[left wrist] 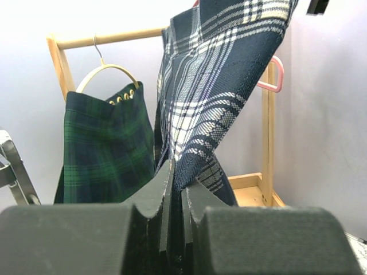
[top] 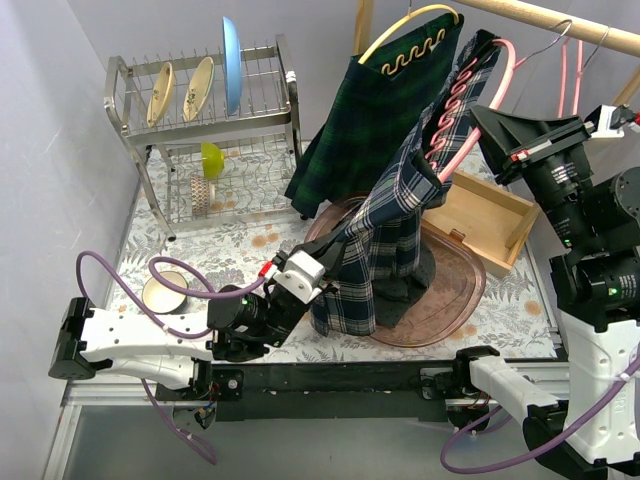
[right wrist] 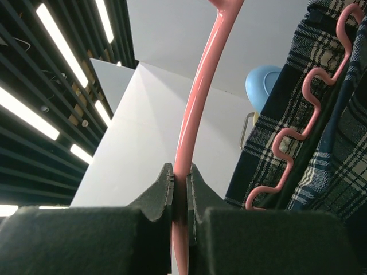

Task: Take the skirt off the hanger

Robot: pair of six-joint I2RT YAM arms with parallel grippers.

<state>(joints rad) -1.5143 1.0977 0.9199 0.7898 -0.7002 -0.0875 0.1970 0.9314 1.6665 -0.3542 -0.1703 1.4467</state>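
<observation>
From above, the blue plaid skirt (top: 395, 235) is draping from the pink hanger (top: 497, 90) at 1 o'clock of the scene, and its hem is hanging above the oval tray (top: 455, 295) on the worktop (top: 250, 240). The left tool (top: 322, 288) is pinching the cloth's lower edge at 7 o'clock of the skirt. The right tool (top: 485, 118) is clamping the hanger's outer arm at 2 o'clock. A green skirt (top: 370, 120) is hanging just beside, at 11 o'clock.

In the left wrist view, the left tool (left wrist: 178, 186) is squeezing shut on a fold of the blue plaid skirt (left wrist: 223, 86), which is rising toward 12 o'clock. One end of another pink hanger (left wrist: 274, 86) is showing at 2 o'clock.

In the right wrist view, the right tool (right wrist: 180, 183) is gripping the smooth arm of the pink hanger (right wrist: 200, 97) between closed jaws. At 3 o'clock the hanger's wavy bar is lying against the blue plaid skirt (right wrist: 275, 137); how much waistband is caught there is hard to tell.

The pull-off appears to be the step in hand. The next move is calling for the left arm to draw the cloth down toward 7 o'clock, off the bar's free end, while the right arm is bracing the hanger. The waves are likely to snag.
</observation>
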